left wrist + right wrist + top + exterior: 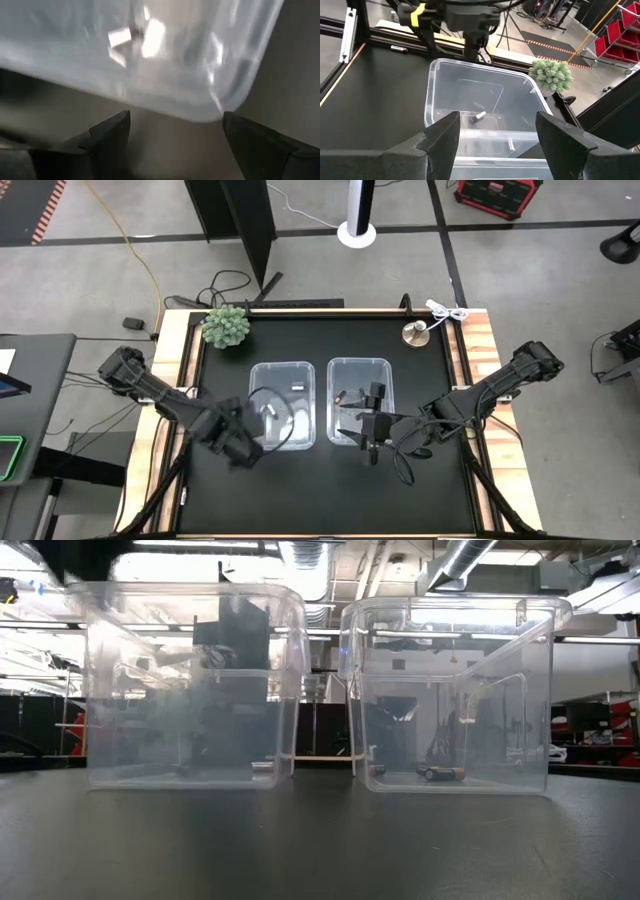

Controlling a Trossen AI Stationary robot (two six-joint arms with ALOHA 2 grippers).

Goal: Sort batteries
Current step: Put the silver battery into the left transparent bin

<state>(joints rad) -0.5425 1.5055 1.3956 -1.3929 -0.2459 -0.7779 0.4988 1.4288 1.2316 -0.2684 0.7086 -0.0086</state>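
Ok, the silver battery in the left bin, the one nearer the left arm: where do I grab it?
Across its middle, coming straight down through the open top. The battery lies flat on the floor of the bin, apparently clear of the walls, which block any sideways approach. Only its round sides are offered, so close crosswise to its length.

Open mat (300, 490) before two bins (283, 402).

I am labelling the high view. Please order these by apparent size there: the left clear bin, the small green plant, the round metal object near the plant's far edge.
1. Left clear bin, clearly largest.
2. Green plant.
3. Round metal object, smallest.
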